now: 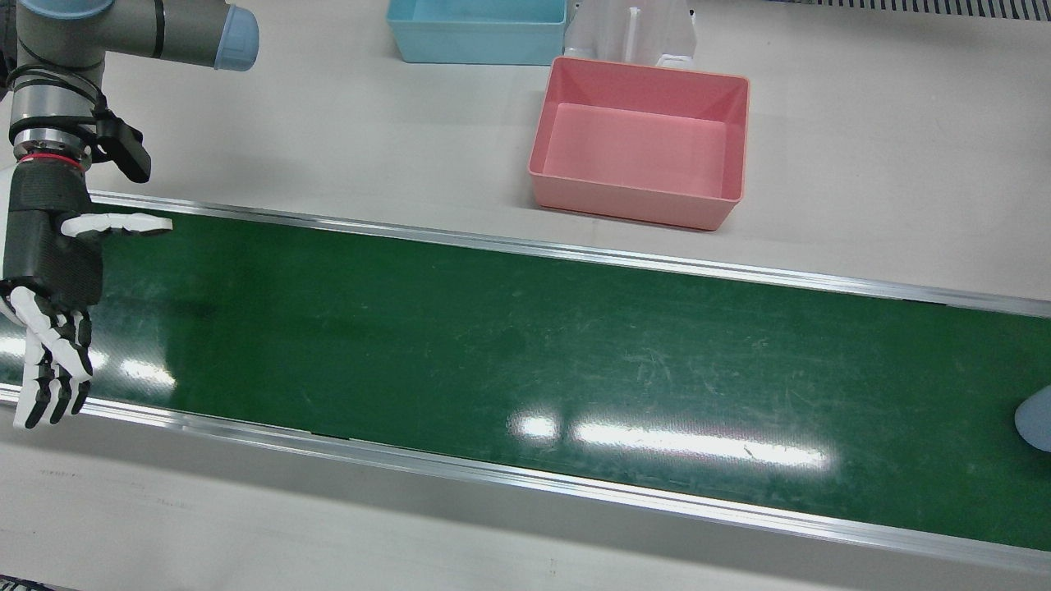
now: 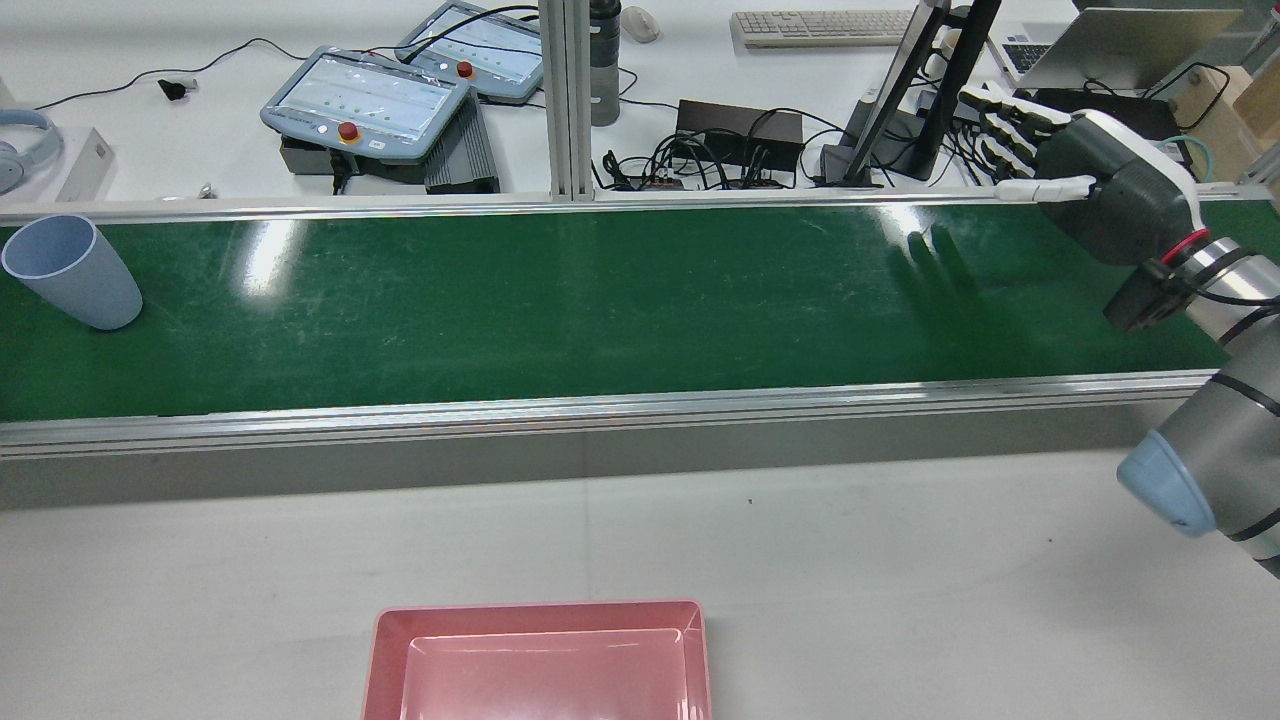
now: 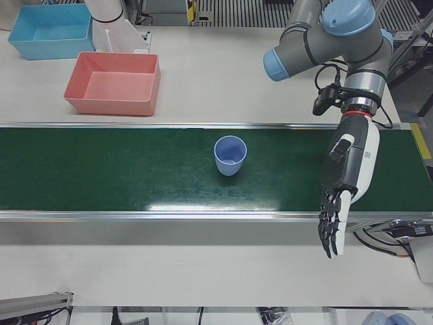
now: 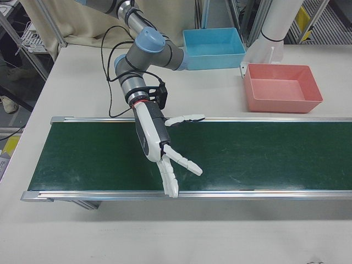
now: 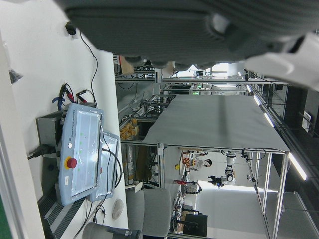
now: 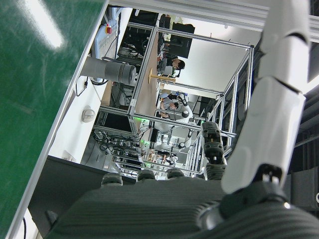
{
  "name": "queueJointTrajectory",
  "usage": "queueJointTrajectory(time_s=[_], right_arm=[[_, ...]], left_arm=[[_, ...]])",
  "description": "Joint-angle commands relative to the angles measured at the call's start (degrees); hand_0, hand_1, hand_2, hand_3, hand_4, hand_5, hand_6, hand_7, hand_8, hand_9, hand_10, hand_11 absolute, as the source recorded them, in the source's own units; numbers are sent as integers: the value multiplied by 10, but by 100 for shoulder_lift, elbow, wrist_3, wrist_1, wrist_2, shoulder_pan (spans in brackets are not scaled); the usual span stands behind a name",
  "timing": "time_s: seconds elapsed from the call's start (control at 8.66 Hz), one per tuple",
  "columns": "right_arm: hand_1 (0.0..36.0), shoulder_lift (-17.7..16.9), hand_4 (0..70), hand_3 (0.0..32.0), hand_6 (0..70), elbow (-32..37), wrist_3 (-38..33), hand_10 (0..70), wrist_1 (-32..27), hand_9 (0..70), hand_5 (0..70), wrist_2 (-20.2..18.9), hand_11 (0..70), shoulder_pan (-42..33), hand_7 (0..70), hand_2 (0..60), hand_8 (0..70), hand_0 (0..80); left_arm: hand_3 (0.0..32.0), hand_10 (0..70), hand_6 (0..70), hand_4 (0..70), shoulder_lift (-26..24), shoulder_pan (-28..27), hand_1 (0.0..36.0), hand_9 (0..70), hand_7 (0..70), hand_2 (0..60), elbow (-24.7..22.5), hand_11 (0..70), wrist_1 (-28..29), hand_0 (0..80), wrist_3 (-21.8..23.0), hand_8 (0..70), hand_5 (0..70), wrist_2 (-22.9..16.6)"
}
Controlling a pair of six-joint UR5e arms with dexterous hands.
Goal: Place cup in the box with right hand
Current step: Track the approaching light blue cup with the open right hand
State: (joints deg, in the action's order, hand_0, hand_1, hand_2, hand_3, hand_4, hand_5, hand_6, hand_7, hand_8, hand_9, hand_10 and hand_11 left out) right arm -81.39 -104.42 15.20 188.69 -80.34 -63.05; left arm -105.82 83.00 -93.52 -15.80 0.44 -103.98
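Green belt [image 1: 493, 328] glossy, scuffed, with glare patches; its rails [image 1: 575, 484] brushed metal. Cup [image 3: 230, 155] smooth matt blue plastic. Pink box [image 1: 640, 139] smooth plastic, slight sheen. Worktop [image 1: 328, 123] matt off-white.

One cup [image 3: 230, 156] on the one green belt [image 1: 493, 345]. Two boxes behind it: a pink box [image 1: 640, 139] at about one o'clock in the front view and a blue box [image 1: 476, 33] at twelve. Two arms, each with one hand: right hand [image 1: 49, 271] and left hand [image 3: 348, 169]. On the far desk are two pendants, the near pendant [image 2: 365, 100] and the far pendant [image 2: 480, 45], plus one keyboard [image 2: 810, 25], one laptop [image 2: 1130, 45] and one bottle [image 2: 604, 60].
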Motion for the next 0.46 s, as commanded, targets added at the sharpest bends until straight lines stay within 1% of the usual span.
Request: queueJointTrajectory(time_s=[0.0,0.12,0.23,0.35], right_arm=[[184,9,13,0,15,-8,0,0,1,15,50,0,0,38,0,122,0,497],[187,0,14,0,16,-8,0,0,1,16,50,0,0,39,0,131,0,497],[154,17,36,0,18,-17,0,0,-8,17,50,-43,0,73,0,64,0,514],[159,35,36,0,19,-43,9,0,-8,17,51,-43,0,82,1,78,0,514]], left_arm=[[0,0,0,0,0,6,0,0,0,0,0,0,-2,0,0,0,0,0],[0,0,0,0,0,6,0,0,0,0,0,0,-2,0,0,0,0,0],[0,0,0,0,0,6,0,0,0,0,0,0,-2,0,0,0,0,0],[0,0,0,0,0,6,0,0,0,0,0,0,-2,0,0,0,0,0]])
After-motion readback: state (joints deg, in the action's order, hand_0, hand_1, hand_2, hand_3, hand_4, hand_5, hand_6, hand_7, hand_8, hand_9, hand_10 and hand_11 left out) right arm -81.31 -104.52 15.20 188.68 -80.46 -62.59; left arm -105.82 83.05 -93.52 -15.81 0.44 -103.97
